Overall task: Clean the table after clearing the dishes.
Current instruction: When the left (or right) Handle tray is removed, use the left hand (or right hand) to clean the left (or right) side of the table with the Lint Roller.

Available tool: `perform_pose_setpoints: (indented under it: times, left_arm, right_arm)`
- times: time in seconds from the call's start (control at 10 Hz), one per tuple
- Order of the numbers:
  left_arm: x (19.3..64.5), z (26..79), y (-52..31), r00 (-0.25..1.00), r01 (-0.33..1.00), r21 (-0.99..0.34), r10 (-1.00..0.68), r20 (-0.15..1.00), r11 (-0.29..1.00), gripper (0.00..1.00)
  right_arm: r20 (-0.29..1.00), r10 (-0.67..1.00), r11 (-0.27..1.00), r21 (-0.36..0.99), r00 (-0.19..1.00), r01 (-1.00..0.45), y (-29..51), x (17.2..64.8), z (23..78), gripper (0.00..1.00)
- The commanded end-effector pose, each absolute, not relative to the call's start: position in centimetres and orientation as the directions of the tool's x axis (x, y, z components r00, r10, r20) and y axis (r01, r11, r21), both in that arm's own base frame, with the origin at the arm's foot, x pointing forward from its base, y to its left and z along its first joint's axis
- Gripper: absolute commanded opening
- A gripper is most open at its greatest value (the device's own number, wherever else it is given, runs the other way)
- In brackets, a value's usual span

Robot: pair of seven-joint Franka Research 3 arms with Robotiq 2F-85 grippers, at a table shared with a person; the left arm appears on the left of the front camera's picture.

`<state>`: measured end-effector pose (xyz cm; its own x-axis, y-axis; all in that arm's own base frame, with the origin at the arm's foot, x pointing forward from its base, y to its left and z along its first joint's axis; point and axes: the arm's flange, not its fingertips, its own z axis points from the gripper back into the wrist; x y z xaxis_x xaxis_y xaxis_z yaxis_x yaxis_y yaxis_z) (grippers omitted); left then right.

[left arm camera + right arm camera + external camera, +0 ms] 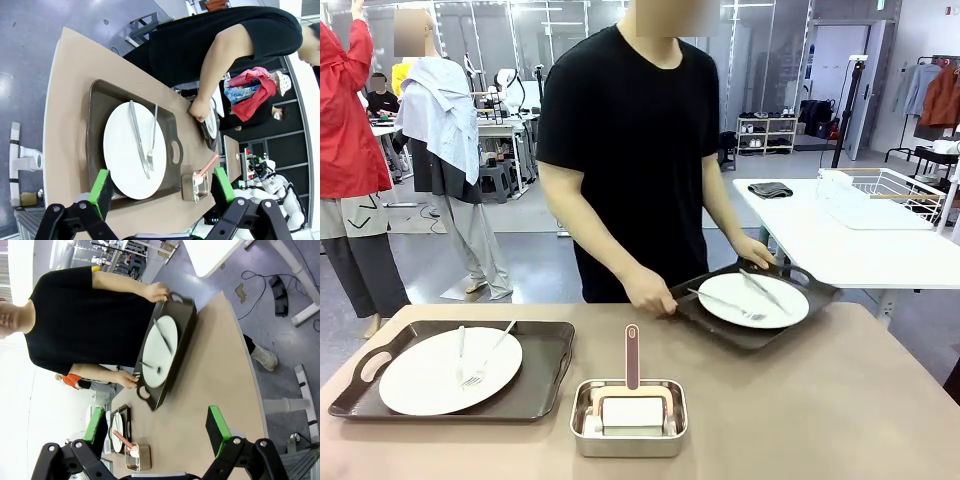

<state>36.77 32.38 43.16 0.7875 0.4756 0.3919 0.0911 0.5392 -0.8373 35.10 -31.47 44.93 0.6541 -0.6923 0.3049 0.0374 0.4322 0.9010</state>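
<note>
Beige tabletop (860, 400) carries a steel pan (628, 415). At its 9 o'clock lies the near tray (545, 385) with white plate (430, 375), knife and fork (485, 360). At its 1 o'clock the person's hands (650, 293) hold a second tray (720, 325).

Left claw (161, 186), open and empty, faces the near tray. In the wrist view the plate is at 12 o'clock and the tray's long axis runs 3 to 9.

Right claw (156, 427), likewise open, faces the second tray at 12 o'clock. Left arm judged nearer.

Table (840, 400) bears 1 tray (546, 368) and 1 steel pan (628, 446).
</note>
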Motion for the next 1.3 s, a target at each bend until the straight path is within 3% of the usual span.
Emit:
perform_pose_setpoints:
  times: [0.0,0.3,0.5,0.9,1.2]
  left_arm:
    - [36.6,43.4,32.8,0.788,0.098,-0.841,0.474,0.392,0.532,1.0]
    - [36.6,43.4,32.8,0.788,0.098,-0.841,0.474,0.392,0.532,1.0]
    - [36.6,43.4,32.8,0.788,0.098,-0.841,0.474,0.392,0.532,1.0]
    - [36.6,43.4,32.8,0.788,0.098,-0.841,0.474,0.392,0.532,1.0]
    - [36.6,43.4,32.8,0.788,0.098,-0.841,0.474,0.392,0.532,1.0]
  right_arm:
    - [0.427,-0.577,0.526,0.846,0.696,-0.083,-29.0,37.6,48.8,1.0]
    - [0.546,-0.211,0.635,0.707,0.811,-0.312,-16.9,46.3,54.0,1.0]
    - [0.579,0.035,0.644,0.61,0.815,-0.461,-6.5,49.1,55.1,1.0]
    - [0.546,0.48,0.582,0.388,0.687,-0.715,11.9,48.9,54.2,1.0]
    - [0.495,0.628,0.545,0.271,0.6,-0.794,18.3,47.9,51.7,1.0]
